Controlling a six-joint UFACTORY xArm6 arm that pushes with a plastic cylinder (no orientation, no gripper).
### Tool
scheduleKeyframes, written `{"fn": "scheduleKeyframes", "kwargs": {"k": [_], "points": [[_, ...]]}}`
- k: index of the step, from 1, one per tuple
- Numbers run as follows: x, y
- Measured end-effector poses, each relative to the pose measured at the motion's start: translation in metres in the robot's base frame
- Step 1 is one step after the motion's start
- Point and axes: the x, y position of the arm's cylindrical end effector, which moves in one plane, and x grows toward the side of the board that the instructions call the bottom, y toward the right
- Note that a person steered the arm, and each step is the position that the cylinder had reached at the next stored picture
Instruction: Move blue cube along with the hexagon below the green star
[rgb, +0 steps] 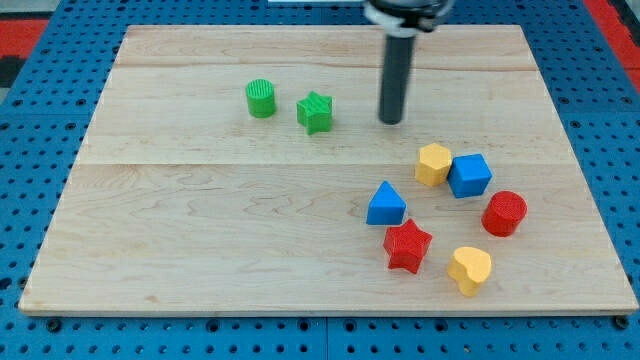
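Observation:
The blue cube (469, 175) sits at the view's right, touching the yellow hexagon (433, 164) on its left. The green star (315, 112) lies toward the view's top, left of centre. My tip (390, 121) stands on the board to the right of the green star, above and to the left of the hexagon, apart from both.
A green cylinder (260, 98) is left of the star. A blue triangle (386, 204), a red star (407, 245), a yellow heart (469, 269) and a red cylinder (504, 213) lie below the cube and hexagon. The wooden board (200, 250) rests on a blue pegboard.

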Motion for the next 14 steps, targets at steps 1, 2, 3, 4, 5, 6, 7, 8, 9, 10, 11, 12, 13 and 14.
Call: {"fn": "scheduleKeyframes", "kwargs": {"k": [1,2,3,4,5,6,7,8,9,10,11,12,13,14], "points": [[0.024,0.096],[0.075,0.102],[0.099,0.087],[0.120,0.088],[0.101,0.035],[0.063,0.022],[0.058,0.047],[0.024,0.023],[0.014,-0.047],[0.010,-0.087],[0.020,-0.022],[0.062,0.009],[0.064,-0.063],[0.026,-0.091]]}}
